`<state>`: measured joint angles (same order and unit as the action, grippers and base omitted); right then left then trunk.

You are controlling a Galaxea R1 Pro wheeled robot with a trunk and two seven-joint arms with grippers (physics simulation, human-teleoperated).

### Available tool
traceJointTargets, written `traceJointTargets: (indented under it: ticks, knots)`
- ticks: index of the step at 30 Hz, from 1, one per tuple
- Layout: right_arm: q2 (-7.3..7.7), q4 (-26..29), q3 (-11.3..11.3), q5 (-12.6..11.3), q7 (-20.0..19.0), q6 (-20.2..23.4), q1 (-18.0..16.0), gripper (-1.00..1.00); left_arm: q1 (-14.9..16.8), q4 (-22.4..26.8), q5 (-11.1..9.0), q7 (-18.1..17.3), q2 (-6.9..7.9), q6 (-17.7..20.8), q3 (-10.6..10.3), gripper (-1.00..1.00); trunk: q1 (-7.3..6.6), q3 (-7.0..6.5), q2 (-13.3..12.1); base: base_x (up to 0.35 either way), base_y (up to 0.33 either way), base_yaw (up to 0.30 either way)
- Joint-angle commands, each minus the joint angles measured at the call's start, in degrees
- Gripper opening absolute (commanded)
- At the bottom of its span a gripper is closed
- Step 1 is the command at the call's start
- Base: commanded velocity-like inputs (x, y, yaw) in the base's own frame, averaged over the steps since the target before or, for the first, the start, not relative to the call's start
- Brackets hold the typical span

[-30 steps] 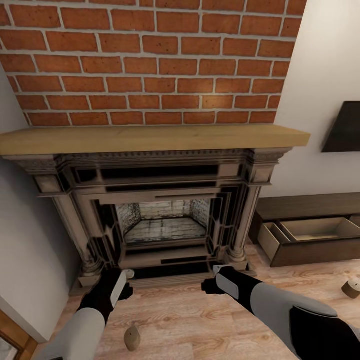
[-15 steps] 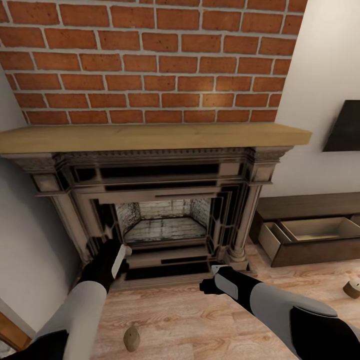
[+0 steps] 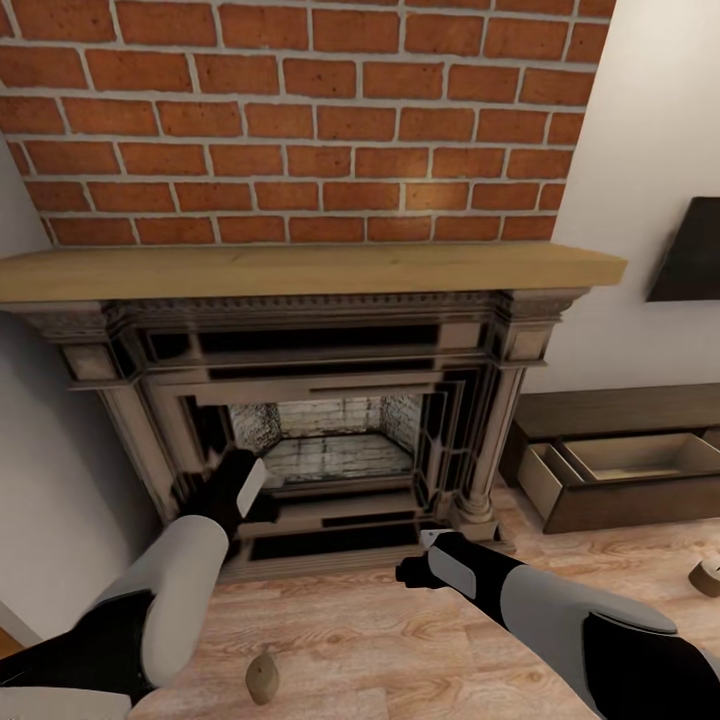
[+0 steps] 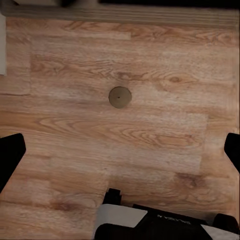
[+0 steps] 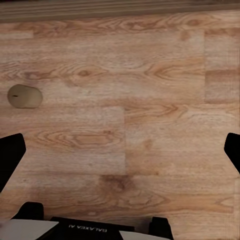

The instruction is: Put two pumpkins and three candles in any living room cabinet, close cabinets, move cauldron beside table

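While I face the fireplace [image 3: 330, 420], one candle [image 3: 262, 677] stands upright on the wood floor [image 3: 400, 640] between my two arms, near the lower edge of the head view. My left wrist camera looks straight down on a candle [image 4: 120, 97], a round beige top with a small wick, well clear of my fingertips. My right wrist camera shows a candle [image 5: 24, 96] off to one side on the planks; it stands upright, though it looks oval from here. Another candle [image 3: 706, 577] sits on the floor at the head view's right edge, in front of the cabinet [image 3: 620, 470].

The cabinet stands against the wall just right of the fireplace, its drawer [image 3: 640, 457] pulled out and showing a pale inside.

My left gripper [image 3: 240, 490] hangs in front of the fireplace opening, its fingers [image 4: 10, 155] spread wide with nothing between them. My right gripper [image 3: 425, 560] hovers above the floor by the hearth's lower edge, fingers [image 5: 10, 157] likewise wide apart and holding nothing.

Above the mantel [image 3: 300, 268] rises a brick wall [image 3: 300, 120].
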<state>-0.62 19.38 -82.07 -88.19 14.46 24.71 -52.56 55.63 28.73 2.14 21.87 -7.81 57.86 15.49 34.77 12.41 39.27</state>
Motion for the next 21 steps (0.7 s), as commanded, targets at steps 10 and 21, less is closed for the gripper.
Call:
traceJointTargets:
  ticks: [10,21]
  knots:
    - [0.47,0.5,0.0,-0.5,0.3,4.2,-0.1,1.0,0.0,-1.1,-1.1,0.1,-0.87,-4.5,0.5,1.0,2.22,1.9,4.1,0.0,0.0,0.0]
    - [0.62,1.7,7.5,-0.5,0.3,10.0,-0.1,1.0,0.0,-2.7,-1.3,0.1,-0.79,-7.6,0.6,1.0,4.64,3.87,8.5,0.0,0.0,0.0]
